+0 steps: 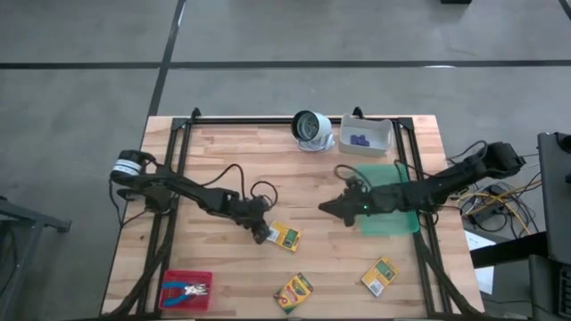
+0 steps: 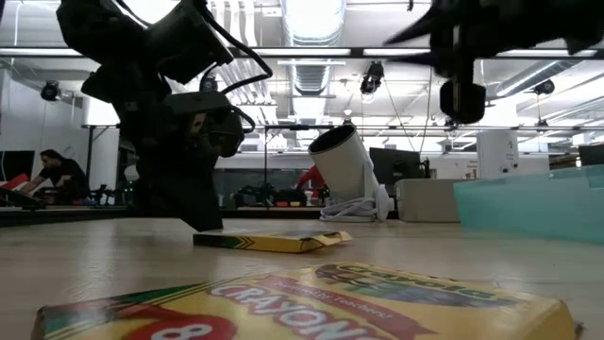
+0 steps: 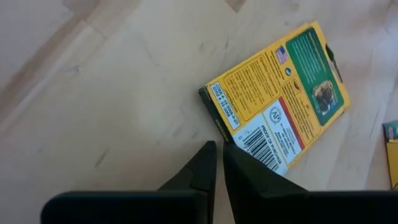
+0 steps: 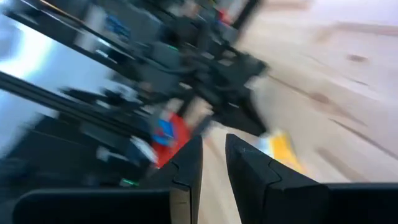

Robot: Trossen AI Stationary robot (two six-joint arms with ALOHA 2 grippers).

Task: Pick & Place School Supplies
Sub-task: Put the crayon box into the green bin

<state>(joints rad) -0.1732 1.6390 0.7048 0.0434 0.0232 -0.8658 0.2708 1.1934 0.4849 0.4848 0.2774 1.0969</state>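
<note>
Three yellow-and-green crayon boxes lie flat on the wooden table: one (image 1: 285, 237) mid-table, one (image 1: 293, 291) at the near edge, one (image 1: 379, 275) near right. My left gripper (image 1: 260, 234) is shut, fingers pointing down at the table just left of the mid-table box (image 3: 273, 106). My right gripper (image 1: 328, 208) is part open and hovers above the table, right of that box. A blue-handled tool (image 1: 189, 289) lies in the red tray. Tiny purple pieces (image 1: 359, 139) sit in the white bin. My left gripper's shut fingers (image 3: 245, 168) stand right at the mid-table crayon box's barcode corner (image 3: 264, 140), coming from above. The box lies flat on the table, label side down. I cannot tell whether a finger touches the box.
A red tray (image 1: 174, 278) sits at the near left corner. The white bin (image 1: 385, 134) and a white-grey round object (image 1: 312, 129) stand at the far edge. A green bin stands under the right arm. Black frame rails run along both sides.
</note>
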